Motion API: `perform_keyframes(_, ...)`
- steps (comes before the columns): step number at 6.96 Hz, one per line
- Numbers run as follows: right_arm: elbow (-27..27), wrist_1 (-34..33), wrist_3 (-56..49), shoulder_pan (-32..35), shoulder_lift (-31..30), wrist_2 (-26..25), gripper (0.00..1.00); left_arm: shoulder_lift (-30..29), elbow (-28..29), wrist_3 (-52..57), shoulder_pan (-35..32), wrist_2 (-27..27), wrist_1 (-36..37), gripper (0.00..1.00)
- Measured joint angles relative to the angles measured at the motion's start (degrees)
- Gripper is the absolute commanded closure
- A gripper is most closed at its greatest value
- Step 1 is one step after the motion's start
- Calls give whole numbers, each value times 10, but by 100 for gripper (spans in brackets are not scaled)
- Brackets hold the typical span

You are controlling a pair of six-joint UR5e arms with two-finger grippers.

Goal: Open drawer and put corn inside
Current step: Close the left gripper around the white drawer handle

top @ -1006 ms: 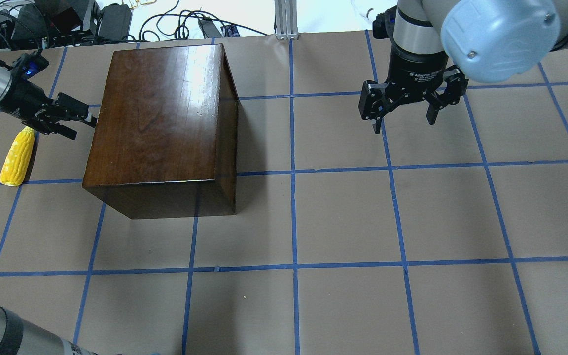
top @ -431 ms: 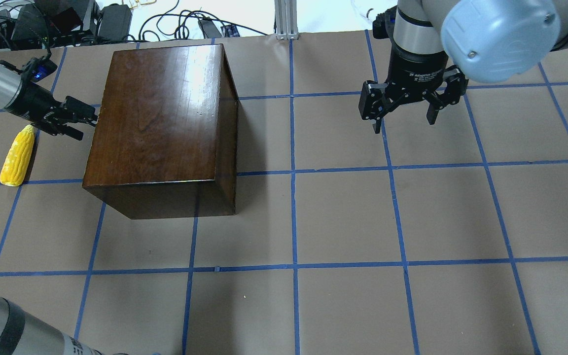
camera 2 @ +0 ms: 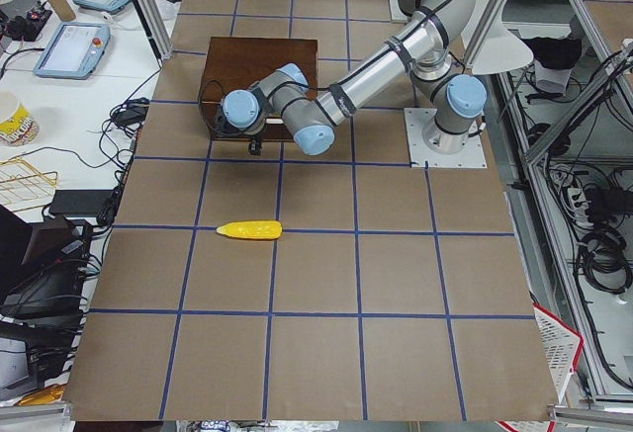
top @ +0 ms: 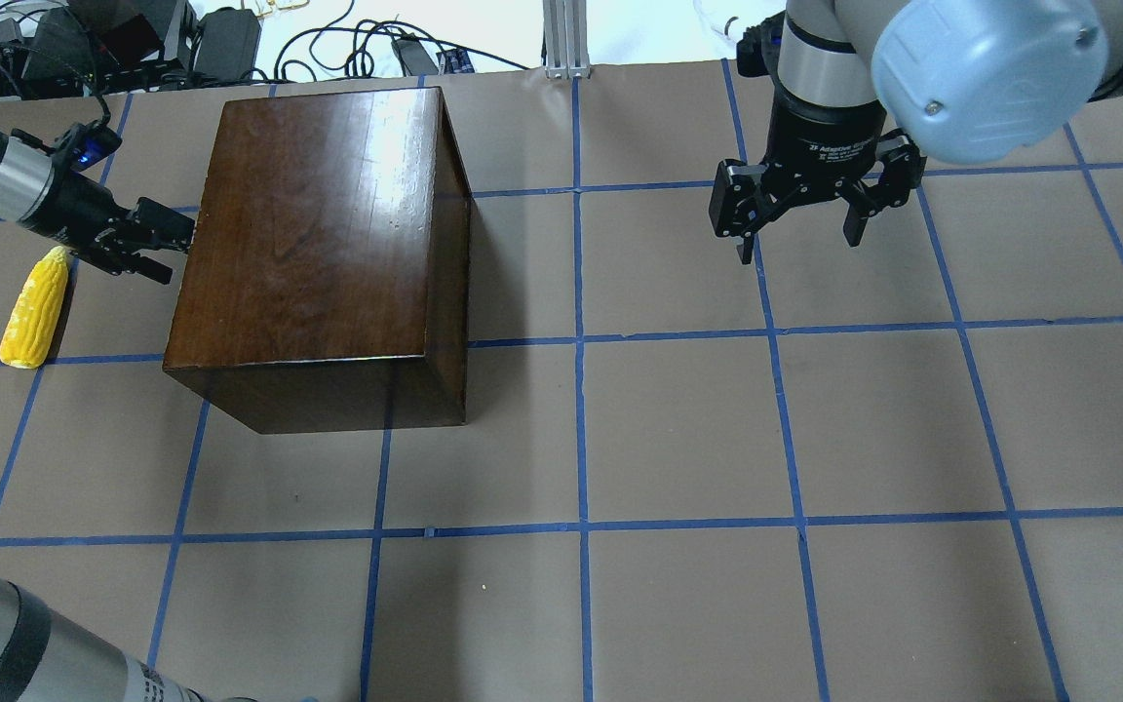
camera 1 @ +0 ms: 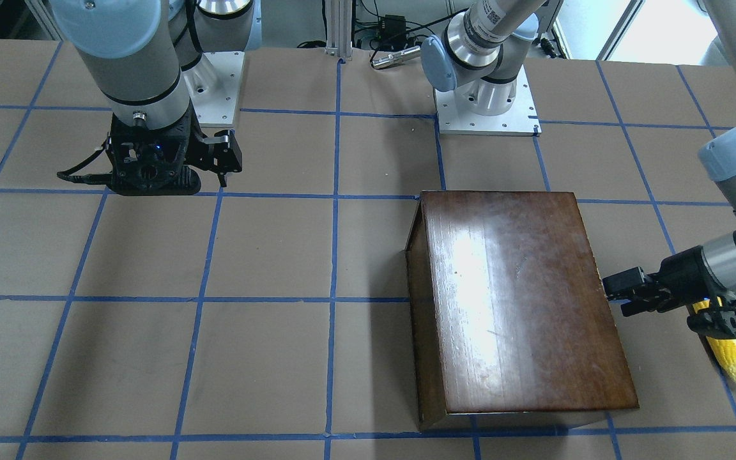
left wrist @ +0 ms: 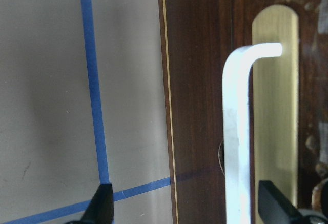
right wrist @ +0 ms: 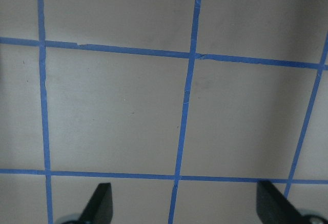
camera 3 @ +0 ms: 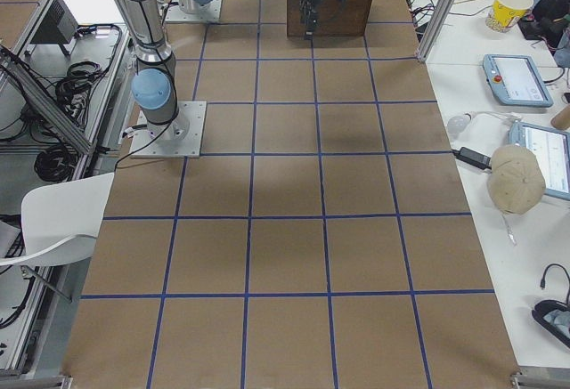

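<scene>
The dark-brown wooden box [top: 328, 234] stands at the table's far left and also shows in the front-facing view [camera 1: 521, 300]. Its drawer front [left wrist: 200, 106] is closed and shows only in the left wrist view, with a white bar handle [left wrist: 237, 131] on a brass plate. My left gripper [top: 176, 252] is open at the box's left face, and the handle lies between its fingertips [left wrist: 102, 206]. The yellow corn [top: 35, 307] lies on the table just left of that gripper. My right gripper [top: 800, 244] hangs open and empty over the far right of the table.
Cables and power supplies [top: 133, 39] lie beyond the table's far edge, behind the box. An aluminium post [top: 561, 39] stands at the back middle. Blue tape lines [top: 581, 429] grid the brown table surface. Both arm bases [camera 1: 486, 102] are bolted on the robot's side.
My left gripper has edged a little closer to the box's left face and its wrist has shifted slightly. The corn, the box and the right arm have not moved.
</scene>
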Motion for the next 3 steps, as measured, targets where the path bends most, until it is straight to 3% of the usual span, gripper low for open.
perform_keyframes(3,0,0,0,0,0,0,0,-5,-1,1,0,3,2,0)
